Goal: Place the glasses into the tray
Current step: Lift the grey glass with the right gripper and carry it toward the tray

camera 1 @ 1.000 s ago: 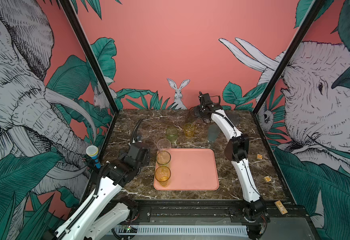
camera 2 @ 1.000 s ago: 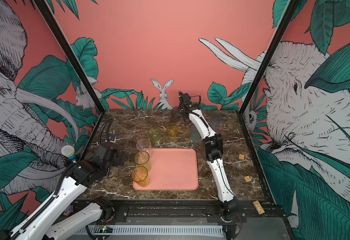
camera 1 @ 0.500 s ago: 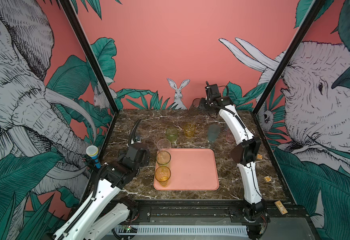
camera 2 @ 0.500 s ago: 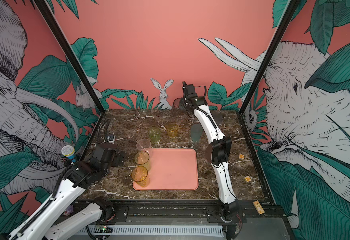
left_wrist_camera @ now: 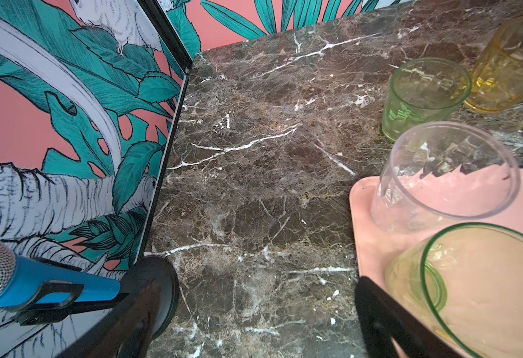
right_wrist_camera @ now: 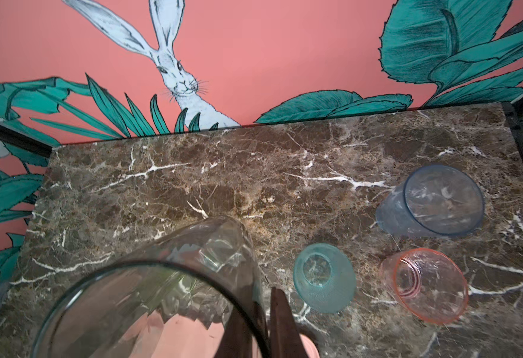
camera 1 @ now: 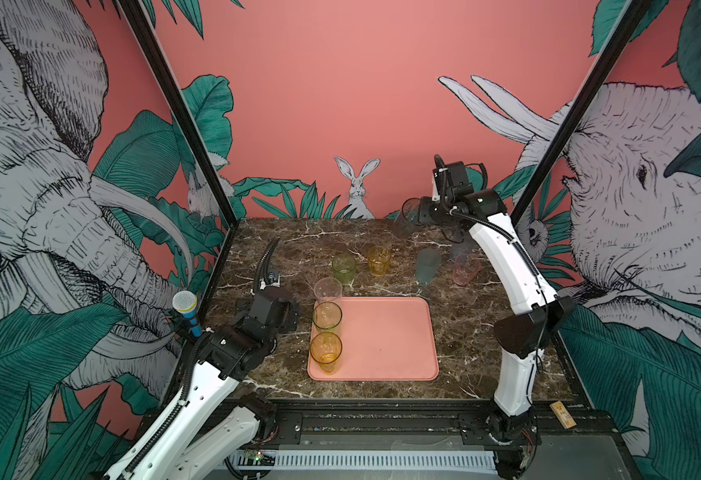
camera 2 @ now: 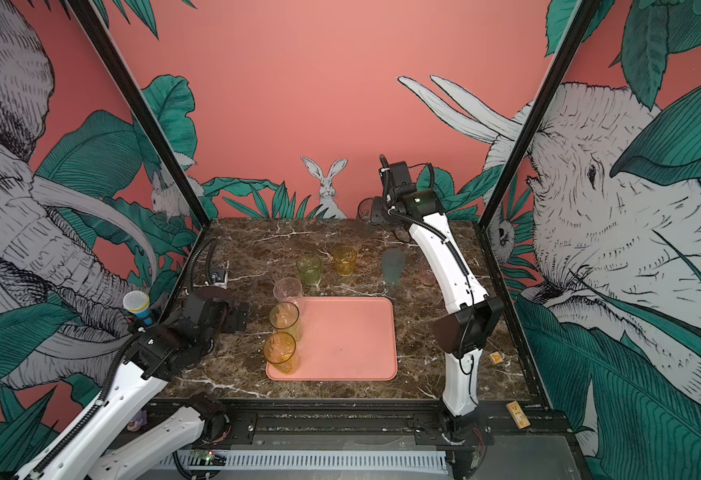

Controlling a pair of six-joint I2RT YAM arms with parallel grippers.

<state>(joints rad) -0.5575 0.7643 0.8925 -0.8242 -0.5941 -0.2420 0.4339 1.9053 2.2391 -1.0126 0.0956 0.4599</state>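
My right gripper (camera 1: 420, 215) is clamped on the smoky grey glass (camera 1: 406, 217), lifted clear of the worktop (camera 1: 298, 245) near its far edge, while my left gripper (left_wrist_camera: 258, 288) stands wide apart beside the tray (camera 1: 386, 340), where three glasses (camera 1: 327, 318) line the left side.

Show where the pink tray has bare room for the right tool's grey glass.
Bare: the middle and right side of the flat salmon-pink tray. Crowded: its left edge, lined by the tall clear tumbler, tall green-tinted tumbler and tall amber tumbler; also the marble table behind it.
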